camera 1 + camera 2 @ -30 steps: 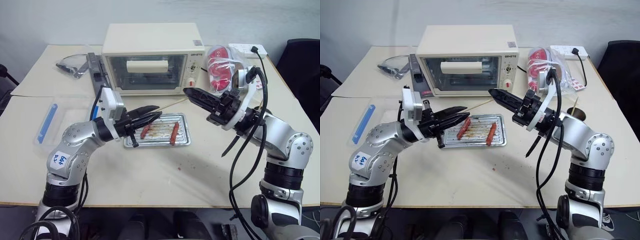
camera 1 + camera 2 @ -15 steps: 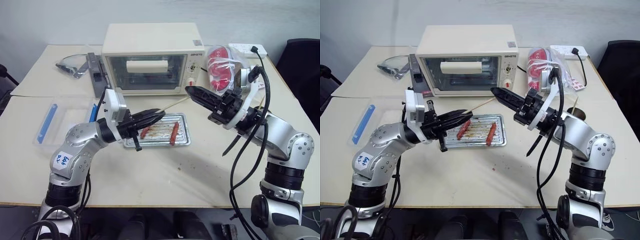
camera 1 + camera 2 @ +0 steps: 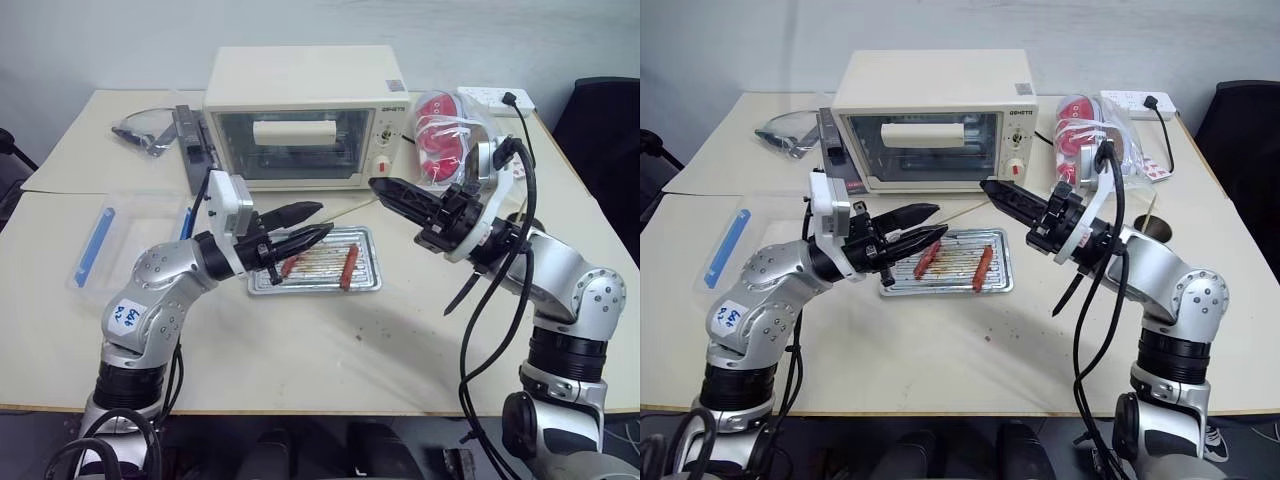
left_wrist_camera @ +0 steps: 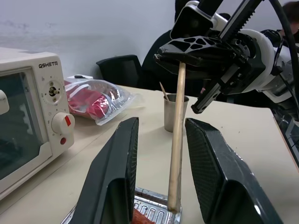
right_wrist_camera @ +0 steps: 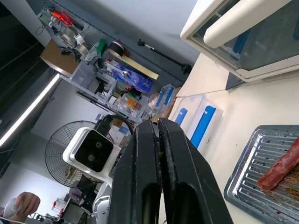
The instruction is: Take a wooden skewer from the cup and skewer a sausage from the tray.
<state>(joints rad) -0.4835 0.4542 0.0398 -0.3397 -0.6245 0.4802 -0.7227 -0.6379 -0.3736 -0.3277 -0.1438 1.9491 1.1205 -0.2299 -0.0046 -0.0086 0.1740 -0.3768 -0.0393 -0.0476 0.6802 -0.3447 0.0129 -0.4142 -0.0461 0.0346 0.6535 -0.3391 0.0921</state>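
Right gripper (image 3: 378, 186) is clamped on the wooden skewer (image 4: 176, 140), which slants down toward the tray (image 3: 367, 281) on the counter (image 3: 330, 350). Left gripper (image 3: 312, 221) stands partly parted, its fingers (image 4: 114, 175) flanking the stick without touching. Two sausages lie in the tray; the nearer sausage (image 3: 287, 265) sits under the left gripper. Recommendation: steady the sausage first, then align the skewer tip with its end and push along its axis.
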